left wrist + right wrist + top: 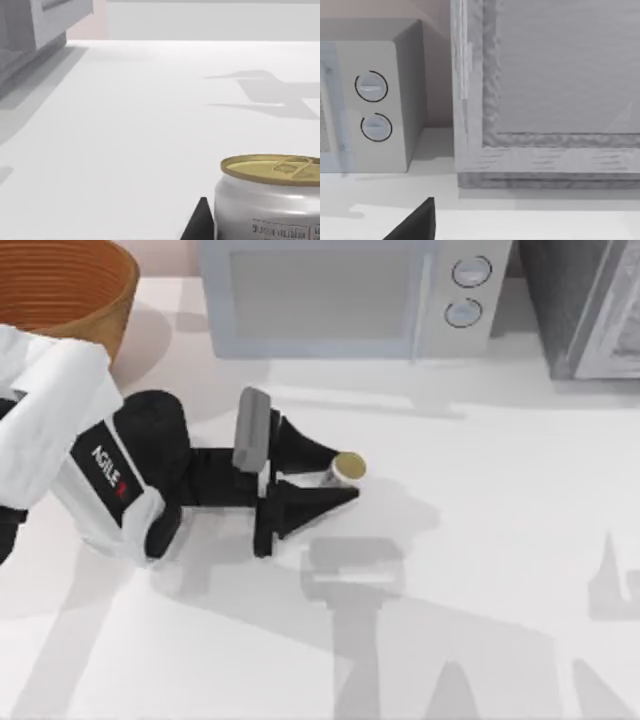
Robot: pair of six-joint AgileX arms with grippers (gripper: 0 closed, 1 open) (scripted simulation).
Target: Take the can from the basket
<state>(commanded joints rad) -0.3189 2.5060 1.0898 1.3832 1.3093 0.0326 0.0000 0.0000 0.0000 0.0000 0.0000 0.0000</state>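
Gold-topped, the can (343,469) was held upright above the table (480,540) between the closed-in fingers of the left gripper (338,476), whose arm stretched low and level from the left, leaving the basket (62,288) well behind it.

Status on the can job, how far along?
Mostly done: the can is out of the basket and held upright above the table, in front of the microwave. In hand: the left gripper sits around it, fingers either side. Left: set it down and retreat, if needed.
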